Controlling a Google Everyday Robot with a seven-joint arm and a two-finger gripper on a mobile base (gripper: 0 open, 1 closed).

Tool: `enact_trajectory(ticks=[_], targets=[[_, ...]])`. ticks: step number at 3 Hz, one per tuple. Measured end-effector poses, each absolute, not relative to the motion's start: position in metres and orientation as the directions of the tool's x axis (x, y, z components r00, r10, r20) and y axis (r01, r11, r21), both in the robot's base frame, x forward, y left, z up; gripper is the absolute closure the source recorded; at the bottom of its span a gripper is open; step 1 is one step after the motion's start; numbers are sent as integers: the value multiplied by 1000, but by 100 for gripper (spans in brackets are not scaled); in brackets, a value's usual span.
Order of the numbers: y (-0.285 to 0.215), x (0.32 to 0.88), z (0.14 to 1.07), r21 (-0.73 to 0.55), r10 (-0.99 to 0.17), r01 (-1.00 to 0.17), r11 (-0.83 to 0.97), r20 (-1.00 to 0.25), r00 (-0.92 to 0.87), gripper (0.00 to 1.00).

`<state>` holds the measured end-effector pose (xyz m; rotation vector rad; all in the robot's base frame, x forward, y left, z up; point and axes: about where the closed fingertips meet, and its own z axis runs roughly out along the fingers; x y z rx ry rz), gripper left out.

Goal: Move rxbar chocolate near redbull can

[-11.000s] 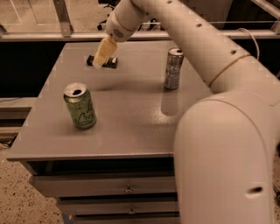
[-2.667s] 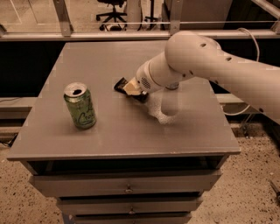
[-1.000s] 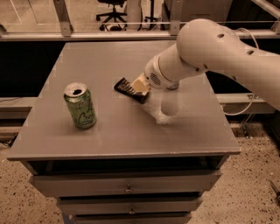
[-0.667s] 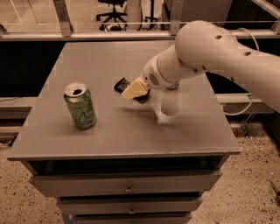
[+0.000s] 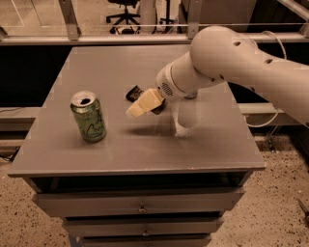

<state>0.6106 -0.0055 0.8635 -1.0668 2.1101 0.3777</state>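
Risk: rxbar chocolate (image 5: 133, 92) sat mid-surface (image 5: 96, 62) at 11 o'clock of tool (image 5: 145, 102), partly hidden behind it. Tool did not hold it. Loose hold might have dropped it short. Redbull can was hidden behind arm (image 5: 231, 53), and blind sweep toward 3 o'clock could have toppled it.

Cream gripper (image 5: 135, 110) over the grey table (image 5: 120, 62), beside a dark, perhaps black rxbar chocolate (image 5: 133, 93); green can (image 5: 89, 117) with dark scribbles.

Looking like an office or lab: wheeled desk chair (image 5: 124, 10) standing beyond rail (image 5: 96, 39), gripper (image 5: 144, 103) hanging over grey drawer cabinet (image 5: 140, 202)
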Motion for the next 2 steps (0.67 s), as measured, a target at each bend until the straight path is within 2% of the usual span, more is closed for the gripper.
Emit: enact_trajectory(ticks=[2], targets=[[-5, 617, 828, 26, -501, -737, 676, -717, -485, 2]])
